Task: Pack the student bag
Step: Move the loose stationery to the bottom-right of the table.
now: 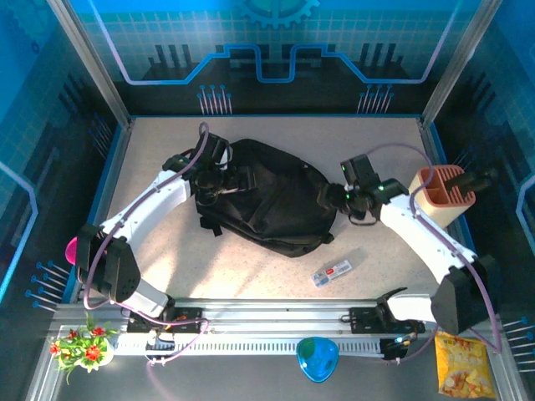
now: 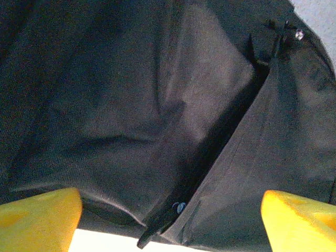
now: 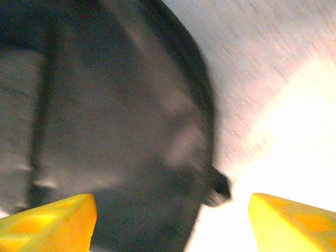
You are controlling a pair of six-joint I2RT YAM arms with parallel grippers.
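The student bag [image 1: 272,200] is a large black fabric backpack lying flat in the middle of the table. My left gripper [image 1: 217,178] hovers over its left end. In the left wrist view its yellow fingertips [image 2: 44,218] stand wide apart over the dark fabric [image 2: 131,105], where a zipper slit [image 2: 220,136] gapes; the left gripper [image 2: 170,223] is open and holds nothing. My right gripper [image 1: 333,197] sits at the bag's right end. The blurred right wrist view shows the right gripper [image 3: 173,223] open, with the bag's rounded edge [image 3: 121,131] and a small black tab [image 3: 218,189] between its fingers.
An orange and cream pen holder [image 1: 445,194] stands at the right. A small white packet [image 1: 332,272] lies in front of the bag. Past the near rail are a blue object [image 1: 318,357], a snack bag [image 1: 462,364] and flowers [image 1: 82,342].
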